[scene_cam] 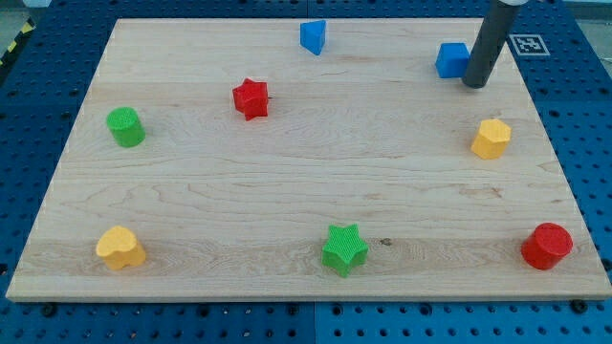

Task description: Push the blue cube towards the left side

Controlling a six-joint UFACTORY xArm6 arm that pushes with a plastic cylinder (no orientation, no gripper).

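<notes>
The blue cube (451, 59) sits on the wooden board (306, 191) near the view's top right. My tip (474, 84) rests on the board just to the right of the cube and slightly below it, touching or nearly touching its right side. The dark rod rises from there to the view's top edge.
A second blue block, wedge-shaped (313, 36), lies at the top centre. A red star (251, 97), a green cylinder (125, 126), a yellow heart (120, 247), a green star (343, 249), a red cylinder (547, 246) and a yellow hexagonal block (491, 139) are spread around the board.
</notes>
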